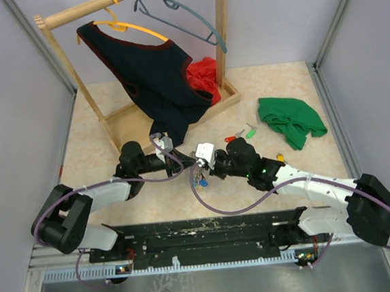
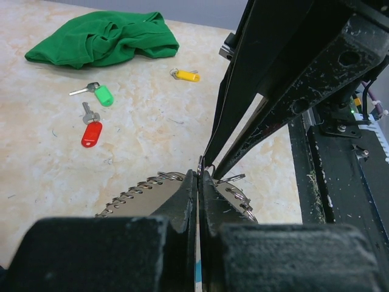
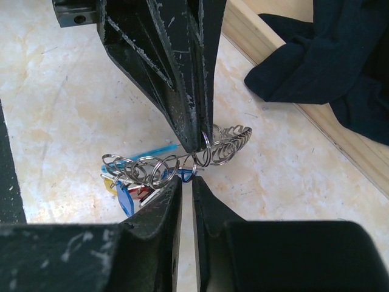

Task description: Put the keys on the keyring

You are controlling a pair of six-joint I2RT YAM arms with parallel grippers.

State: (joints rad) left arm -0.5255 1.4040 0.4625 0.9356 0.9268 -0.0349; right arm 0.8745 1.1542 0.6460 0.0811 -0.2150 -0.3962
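Read the table [image 1: 107, 160] from above as a dial, with the arm bases at 6 o'clock. The left gripper [image 2: 200, 182] from 9 and the right gripper [image 3: 186, 185] from 3 meet tip to tip at the centre, with the keyring [image 3: 226, 141] between them. Its hanging keys [image 3: 130, 187] are just toward 6. At 2 o'clock lie a first key [image 1: 234, 138] and, just right of it, a second key [image 1: 250, 130]. A third key [image 1: 279, 158] lies at 3, beside the right arm. A crumpled cloth [image 1: 289, 118] sits at 2. The rack [image 1: 223, 34] stands at 12. A vest [image 1: 147, 68] hangs from its rail, and a bundle [image 1: 202, 77] lies in its tray.

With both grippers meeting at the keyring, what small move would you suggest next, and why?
Probably ease the right gripper off toward the red key: the left gripper pinches the keyring, and the green key and yellow key also lie loose.
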